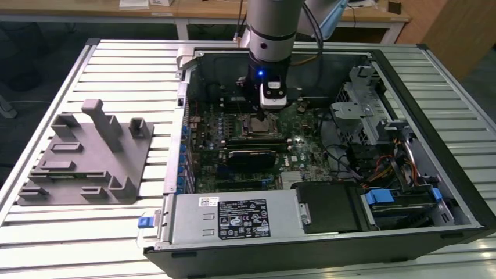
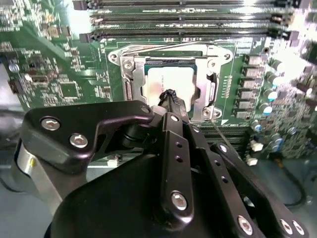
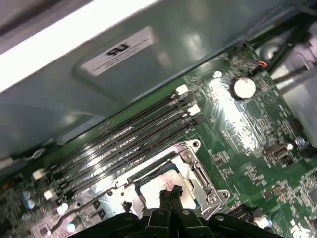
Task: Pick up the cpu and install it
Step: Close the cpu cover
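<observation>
The cpu shows a silvery, satin metal top catching a soft glare, and the socket frame around it is bright bare metal, quite glossy. The motherboard gleams green, smooth and lacquered. Here is the gripper, matt black and smooth, dotted with shiny metal screw heads. In the exterior view the fixture looks like dull grey plastic, and the table is pale ribbed metal with a low sheen.
</observation>
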Controlling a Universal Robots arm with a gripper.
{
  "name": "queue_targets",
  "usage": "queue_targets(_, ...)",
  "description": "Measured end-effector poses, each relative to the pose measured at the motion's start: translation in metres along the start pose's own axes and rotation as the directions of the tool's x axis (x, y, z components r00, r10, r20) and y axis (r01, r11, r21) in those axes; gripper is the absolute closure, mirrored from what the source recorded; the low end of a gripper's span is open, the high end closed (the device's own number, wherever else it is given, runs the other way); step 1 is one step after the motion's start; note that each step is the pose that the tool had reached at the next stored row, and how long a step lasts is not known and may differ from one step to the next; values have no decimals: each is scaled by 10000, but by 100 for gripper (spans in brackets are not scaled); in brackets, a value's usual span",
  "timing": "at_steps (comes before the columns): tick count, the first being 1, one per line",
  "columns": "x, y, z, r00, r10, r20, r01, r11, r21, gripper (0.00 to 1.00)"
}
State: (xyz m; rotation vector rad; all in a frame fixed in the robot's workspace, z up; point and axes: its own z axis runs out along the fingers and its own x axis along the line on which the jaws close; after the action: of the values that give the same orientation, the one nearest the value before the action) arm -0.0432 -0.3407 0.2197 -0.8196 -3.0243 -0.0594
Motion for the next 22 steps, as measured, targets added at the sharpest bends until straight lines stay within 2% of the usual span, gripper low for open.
queue_targets(3, 0, 0, 3, 9985, -539, -19, 539, 9985, 8, 89)
queue_targets(6, 0, 0, 6, 9941, -1083, -39, 1083, 9941, 16, 89)
queue_targets(8, 0, 0, 8, 9896, -1439, -52, 1439, 9896, 21, 89)
queue_targets(11, 0, 0, 11, 9801, -1981, -72, 1982, 9802, 27, 89)
queue_targets(16, 0, -1, 15, 9583, -2857, -106, 2857, 9583, 35, 89)
queue_targets(22, 0, -1, 18, 9224, -3860, -147, 3861, 9224, 39, 89)
